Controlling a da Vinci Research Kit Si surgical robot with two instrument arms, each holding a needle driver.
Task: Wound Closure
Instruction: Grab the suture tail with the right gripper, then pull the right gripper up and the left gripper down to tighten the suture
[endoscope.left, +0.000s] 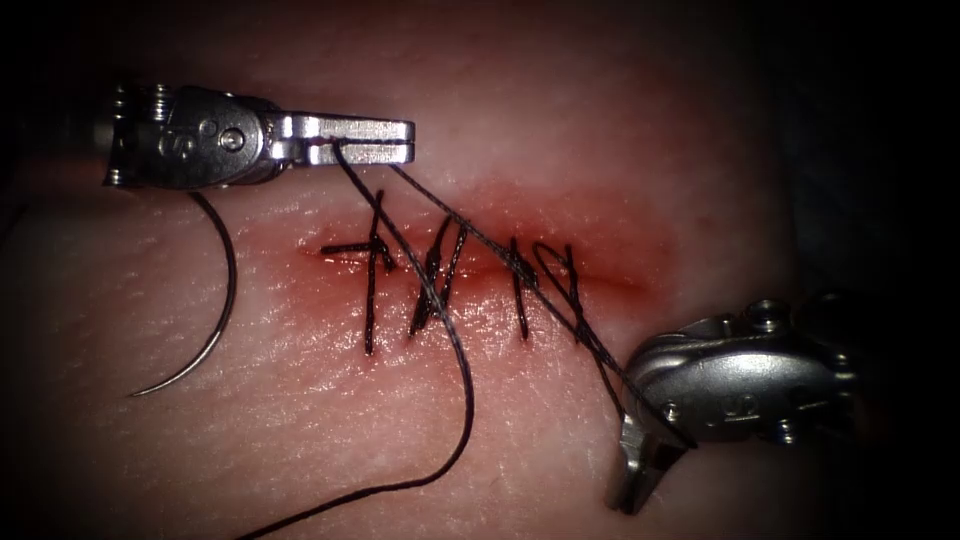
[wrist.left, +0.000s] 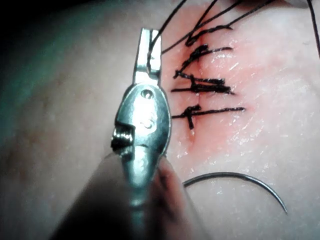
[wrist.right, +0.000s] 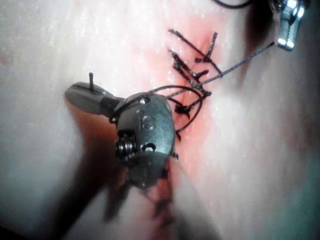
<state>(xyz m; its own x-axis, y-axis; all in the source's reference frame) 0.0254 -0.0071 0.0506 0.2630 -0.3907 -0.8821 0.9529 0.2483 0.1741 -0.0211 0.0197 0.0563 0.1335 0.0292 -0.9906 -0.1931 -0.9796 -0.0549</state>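
The curved needle (endoscope.left: 225, 300) lies free on the tissue (endoscope.left: 300, 440) left of the cut (endoscope.left: 480, 275), held by neither tool; it also shows in the left wrist view (wrist.left: 240, 176). My left tool (endoscope.left: 408, 140) hovers above the cut's left end, jaws shut on the dark thread (endoscope.left: 465, 400) near their base (wrist.left: 151, 37). From there one strand runs taut and slanting across the stitches to my right tool (endoscope.left: 630, 500), lower right of the cut. That strand passes over the right tool's wrist. Its jaws (wrist.right: 75, 95) look shut on a short thread end.
Several dark stitches (endoscope.left: 520, 290) cross the cut, with red fluid (endoscope.left: 600, 250) staining the tissue around them. A long slack strand curves down to the picture's lower edge. The left tool's jaws (wrist.right: 287, 30) show in the right wrist view.
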